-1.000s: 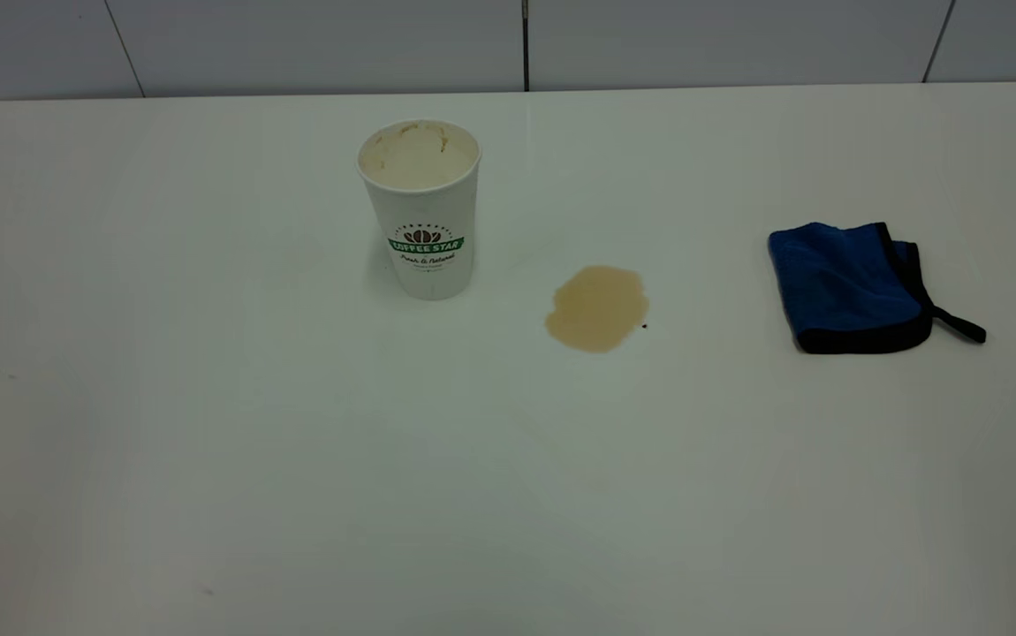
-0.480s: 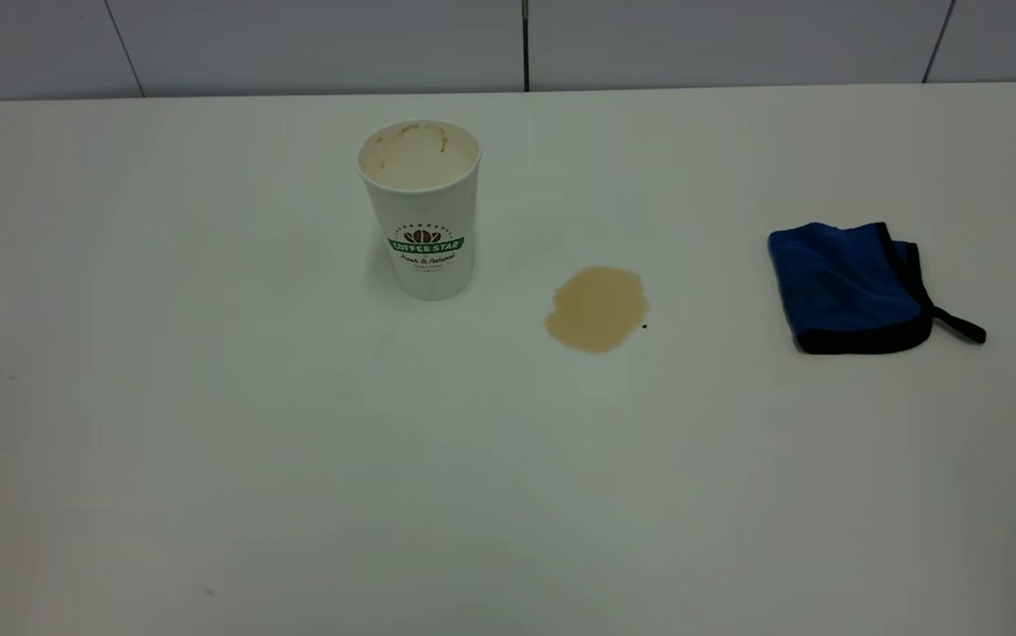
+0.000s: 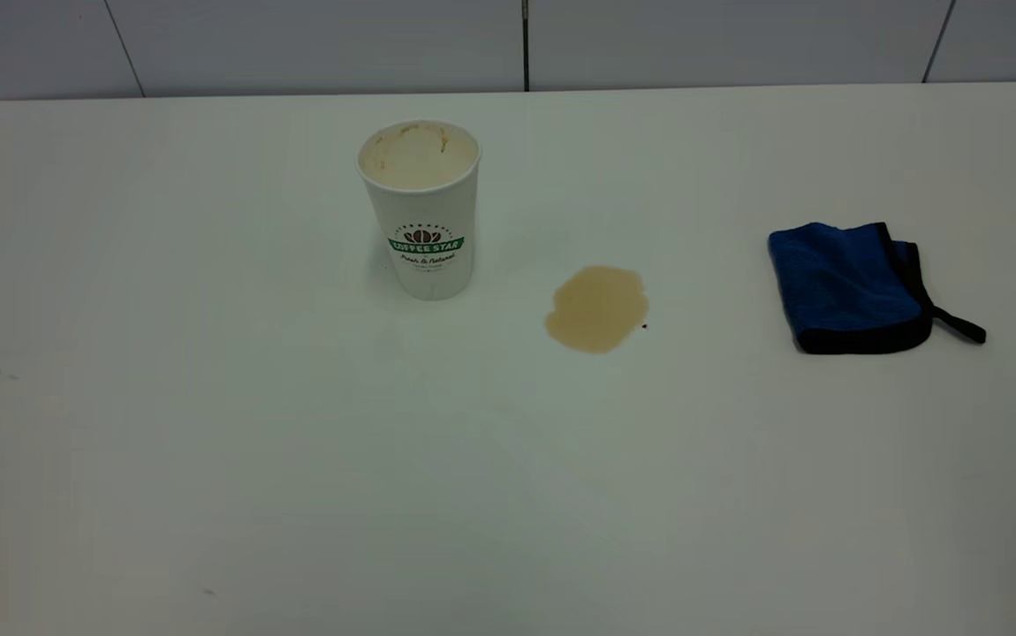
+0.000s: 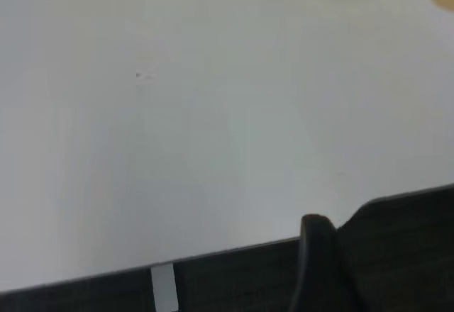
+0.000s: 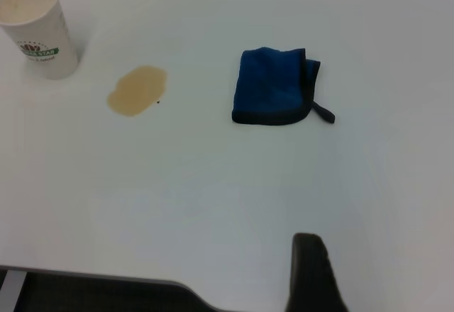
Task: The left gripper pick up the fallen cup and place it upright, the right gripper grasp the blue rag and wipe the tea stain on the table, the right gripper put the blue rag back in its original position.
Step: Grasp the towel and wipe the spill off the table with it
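While nothing on the table (image 3: pixel 208 495) has shifted since the earlier frames, the cup (image 3: pixel 420 208) stands upright toward the far side, left of centre, empty but for tan smears inside. Just to its right and nearer lies the tea stain (image 3: pixel 597 307), unwiped. Well apart at the right, the blue rag (image 3: pixel 848 287) lies folded, untouched. Neither gripper shows clearly; I cannot tell how their fingers stand.
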Robot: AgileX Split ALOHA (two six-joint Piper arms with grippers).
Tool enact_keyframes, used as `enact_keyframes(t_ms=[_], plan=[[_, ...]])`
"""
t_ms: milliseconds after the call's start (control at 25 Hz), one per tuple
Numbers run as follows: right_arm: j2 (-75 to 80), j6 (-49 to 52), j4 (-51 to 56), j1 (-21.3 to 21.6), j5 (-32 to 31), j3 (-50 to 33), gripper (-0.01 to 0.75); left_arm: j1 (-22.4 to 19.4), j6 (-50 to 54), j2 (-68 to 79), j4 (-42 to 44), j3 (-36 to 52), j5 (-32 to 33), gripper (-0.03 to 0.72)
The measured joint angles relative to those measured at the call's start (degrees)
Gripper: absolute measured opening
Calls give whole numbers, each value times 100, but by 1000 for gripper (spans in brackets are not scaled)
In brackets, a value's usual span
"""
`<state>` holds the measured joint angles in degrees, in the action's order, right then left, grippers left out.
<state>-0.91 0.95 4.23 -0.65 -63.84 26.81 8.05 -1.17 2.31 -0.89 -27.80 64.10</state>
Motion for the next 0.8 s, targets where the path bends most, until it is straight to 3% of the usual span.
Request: enact_keyframes(t_ms=[240, 800], plan=[[0, 0, 0, 0, 0, 0, 526, -556, 0, -36, 0, 0, 5, 471], [0, 0, 0, 0, 0, 0, 526, -561, 0, -332, 0, 0, 25, 471]])
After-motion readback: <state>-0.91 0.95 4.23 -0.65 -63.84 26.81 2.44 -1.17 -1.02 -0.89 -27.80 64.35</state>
